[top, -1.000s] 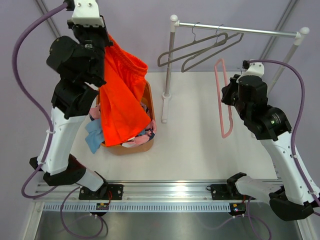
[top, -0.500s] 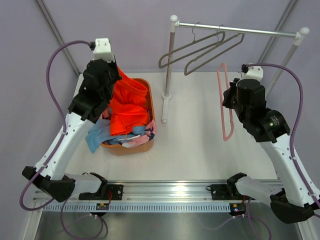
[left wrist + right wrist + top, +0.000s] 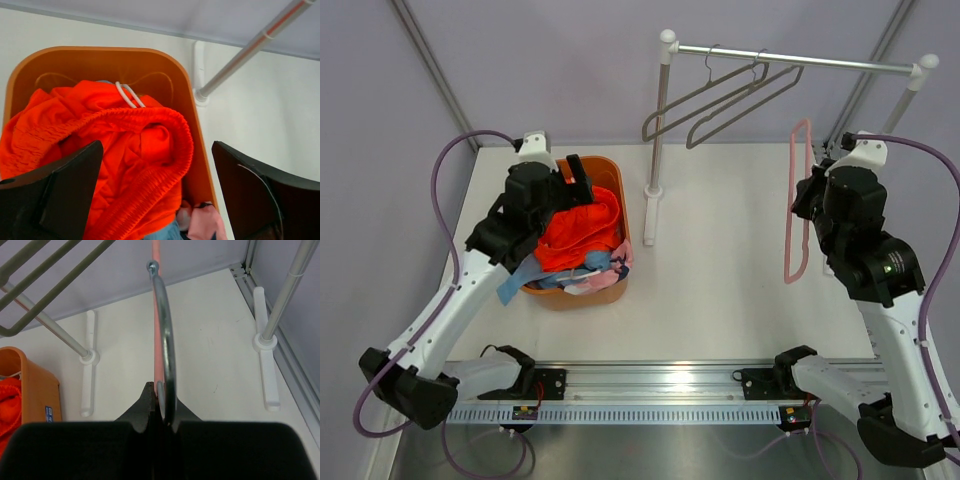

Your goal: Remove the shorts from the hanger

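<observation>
Right gripper [image 3: 159, 390] pinched on a pink hanger [image 3: 157, 340] beside its metal hook [image 3: 167, 330], 2 grey hangers [image 3: 60, 286] upper left, orange basket [image 3: 35, 380] lower left holding orange shorts [image 3: 6, 405]

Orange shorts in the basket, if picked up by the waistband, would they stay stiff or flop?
Probably floppy: the orange shorts lie crumpled in folds in the basket. Likely light, since the fabric looks thin. The gathered waistband may stretch when gripped, letting the rest hang.
</observation>
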